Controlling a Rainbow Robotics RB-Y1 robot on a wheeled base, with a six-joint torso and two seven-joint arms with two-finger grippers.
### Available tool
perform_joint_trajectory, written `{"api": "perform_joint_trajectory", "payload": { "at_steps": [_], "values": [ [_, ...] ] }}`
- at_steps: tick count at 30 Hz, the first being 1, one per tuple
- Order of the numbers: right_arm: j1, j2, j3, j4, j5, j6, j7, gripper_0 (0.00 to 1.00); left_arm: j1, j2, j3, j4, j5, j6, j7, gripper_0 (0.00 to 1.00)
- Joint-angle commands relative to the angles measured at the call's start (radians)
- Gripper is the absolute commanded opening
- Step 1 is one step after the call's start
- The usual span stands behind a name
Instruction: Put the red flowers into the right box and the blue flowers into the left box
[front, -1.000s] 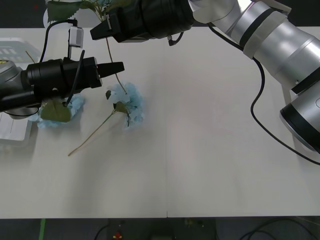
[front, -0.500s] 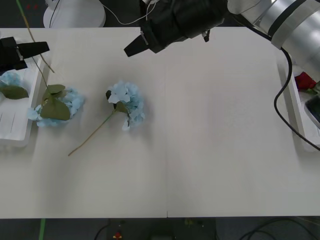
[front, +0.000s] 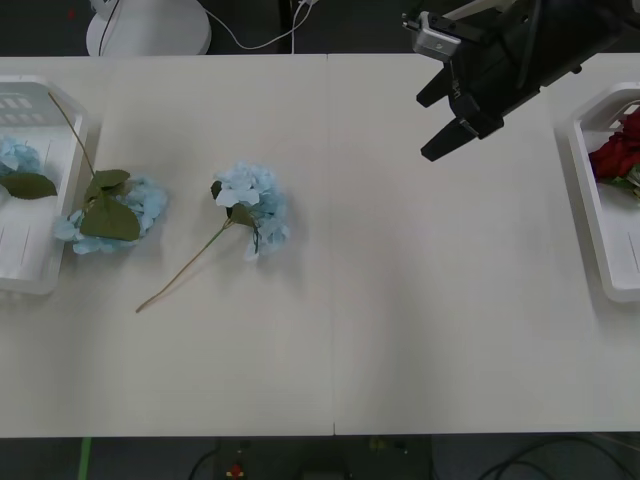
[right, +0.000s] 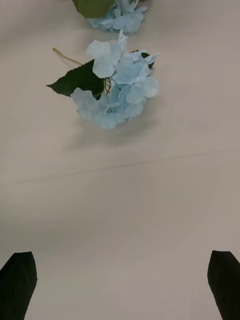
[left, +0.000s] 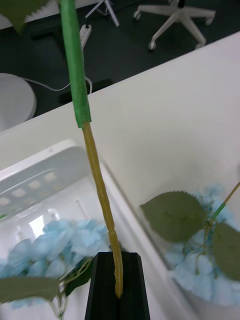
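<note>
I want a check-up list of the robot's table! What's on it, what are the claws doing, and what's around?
Surface: white table, bare in the middle.
Job's things: two blue flowers loose on the table; another in the left box. Red flowers lie in the right box.
Clutter: nothing seen.
Claws: right claw open, above the table near the right box; left claw shut on a flower stem over the left box.
Cables: one on the floor behind.
Surroundings: office chair base.
</note>
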Motion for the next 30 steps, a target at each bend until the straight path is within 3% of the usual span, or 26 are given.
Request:
{"api": "perform_joint_trajectory", "payload": {
  "at_steps": [1,7,13,22,30],
  "values": [
    [0.031,-0.136,-0.018,-0.191,0.013,-0.057,0.034,0.99,0.023,0.046,0.069,-0.014,-0.155,-0.007,-0.014,0.00],
    [0.113,-0.185,-0.064,-0.306,0.004,-0.163,0.034,0.99,0.023,0.008,0.069,-0.014,-0.333,-0.004,-0.003,0.00],
    [0.190,-0.138,-0.186,-0.273,-0.075,-0.166,0.034,0.99,0.023,-0.036,0.069,-0.012,-0.538,0.008,0.173,0.00],
    [0.212,-0.147,-0.191,-0.235,-0.167,-0.188,0.034,0.99,0.023,-0.102,0.069,-0.014,-0.764,0.008,0.511,0.00],
    [0.288,-0.144,-0.251,-0.247,-0.196,-0.201,0.034,0.99,0.023,-0.138,0.069,-0.012,-0.874,-0.022,0.621,0.00]
  ]
}}
